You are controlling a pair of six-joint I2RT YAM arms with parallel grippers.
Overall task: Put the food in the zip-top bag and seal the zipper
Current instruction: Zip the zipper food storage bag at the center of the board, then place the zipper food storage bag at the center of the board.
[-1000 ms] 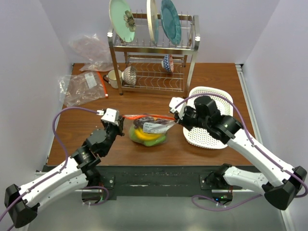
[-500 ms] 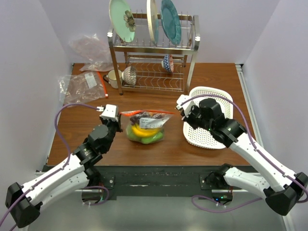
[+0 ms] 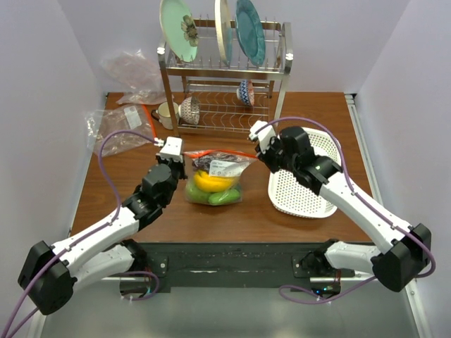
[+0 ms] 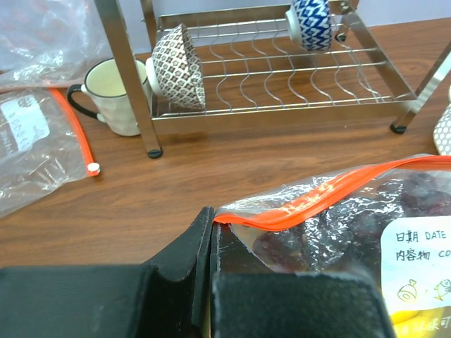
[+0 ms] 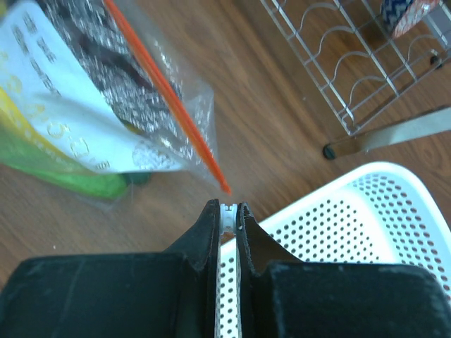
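The bag [image 3: 227,189] lies on the table [image 3: 317,116] between the arms. The food [image 3: 210,183] inside is blurred by plastic and partly covered by a white label [image 3: 224,166]. The left claw [image 4: 210,220] is pinched shut on the zipper [image 4: 310,204] at its left end. The right claw [image 5: 226,206] is squeezed narrow at the other end, with something white between its tips. I cannot tell whether it grips the strip. The basket [image 5: 338,225] runs off the picture's edge.

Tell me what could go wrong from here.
The left gripper pinches only a corner of the zipper, so a pull could slip it free. The zipper runs wavy over the grapes and may seal unevenly. The right gripper sits close to the white basket and could knock it.
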